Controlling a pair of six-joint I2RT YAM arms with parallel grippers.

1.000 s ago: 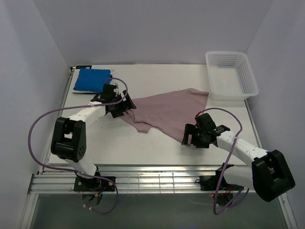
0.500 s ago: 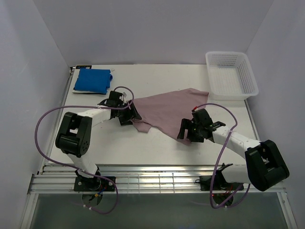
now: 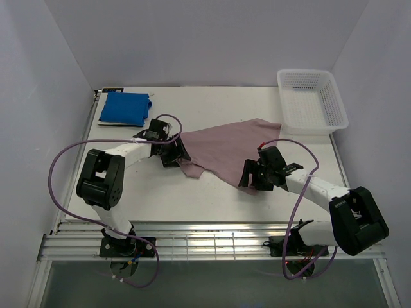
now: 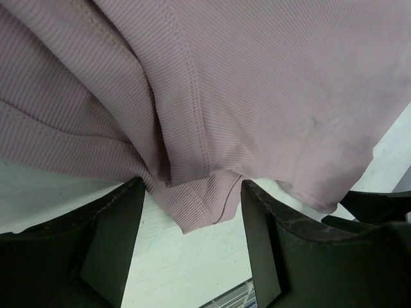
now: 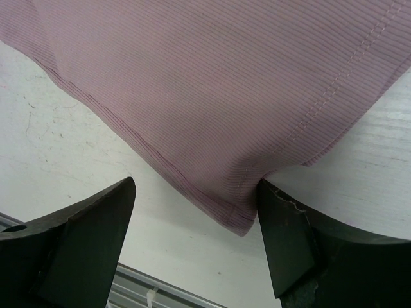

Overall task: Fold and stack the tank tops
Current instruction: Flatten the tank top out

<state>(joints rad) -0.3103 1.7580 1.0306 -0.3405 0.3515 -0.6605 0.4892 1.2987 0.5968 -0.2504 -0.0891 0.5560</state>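
Observation:
A dusty pink tank top (image 3: 225, 149) lies spread across the middle of the table. A bright blue tank top (image 3: 125, 108) sits folded at the far left corner. My left gripper (image 3: 178, 154) is at the pink top's left end. In the left wrist view it (image 4: 191, 240) is open, its fingers (image 4: 109, 244) either side of a bunched ribbed corner (image 4: 192, 208). My right gripper (image 3: 248, 180) is at the pink top's near corner. In the right wrist view it (image 5: 196, 240) is open, with the hem corner (image 5: 234, 215) against its right finger (image 5: 289, 247).
A white lattice basket (image 3: 313, 101) stands at the far right of the table. The metal rail (image 3: 205, 240) runs along the near edge, close behind both grippers. White walls close in both sides.
The left gripper has come down onto the pink top's corner. The left moved right to the left end. The right moved left and away. Both pairs of jaws have narrowed a little.

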